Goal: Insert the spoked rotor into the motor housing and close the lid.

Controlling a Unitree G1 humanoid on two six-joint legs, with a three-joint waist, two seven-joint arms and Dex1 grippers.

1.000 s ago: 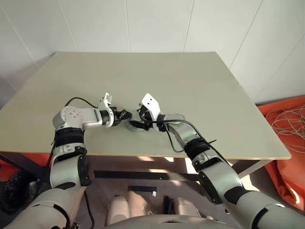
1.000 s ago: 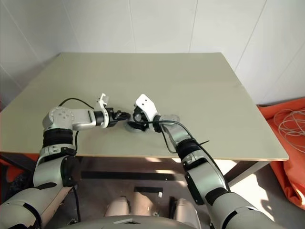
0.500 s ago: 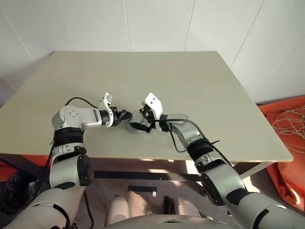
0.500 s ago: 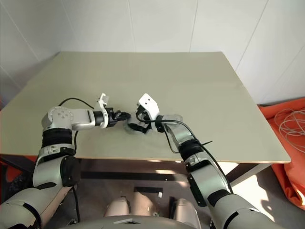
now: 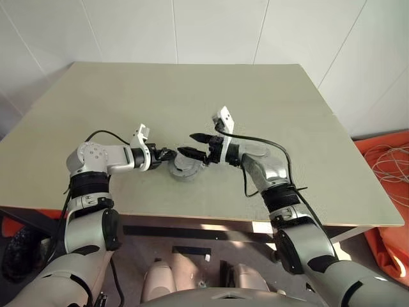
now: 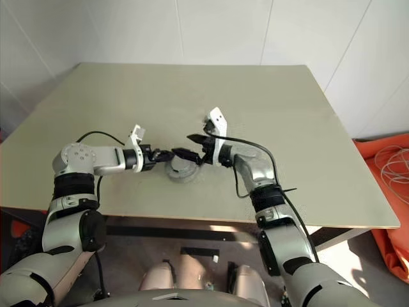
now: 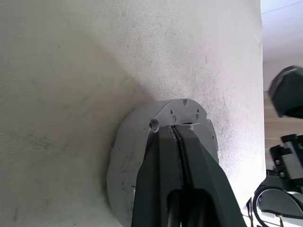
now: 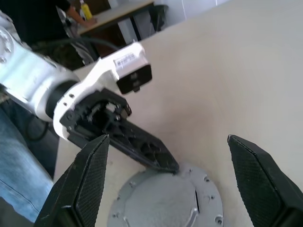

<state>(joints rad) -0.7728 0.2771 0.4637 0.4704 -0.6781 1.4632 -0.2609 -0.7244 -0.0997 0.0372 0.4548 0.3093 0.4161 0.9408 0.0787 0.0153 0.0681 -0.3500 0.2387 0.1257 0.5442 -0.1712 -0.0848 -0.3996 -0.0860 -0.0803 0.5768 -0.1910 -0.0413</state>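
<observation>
Fingers of the left gripper [image 5: 167, 154] are pressed together with nothing between them, their black tips resting on the far-left edge of the round grey metal lid [image 5: 185, 169]. In the left wrist view the two closed fingers [image 7: 182, 161] lie across the lid's flat top, which shows small screw holes near its rim. The lid sits flat on the motor housing, of which only the pale grey side wall [image 7: 124, 161] shows beneath it; whether the lid is fully seated cannot be told. This closed assembly stands on the beige counter [image 5: 192, 96], near its front edge, between the two arms.

Fingers of the right gripper [image 5: 194, 144] are spread wide apart and hold nothing. That gripper hangs above the counter, just over the far-right side of the lid, clear of it and pointing roughly level toward the left gripper. In the right wrist view its two black fingertips [image 8: 83, 184] frame the lid [image 8: 165, 201] below and the left gripper's closed tips [image 8: 156, 156] touching the lid's edge.

A person in blue jeans [image 8: 19, 156] stands beyond the counter's edge.
</observation>
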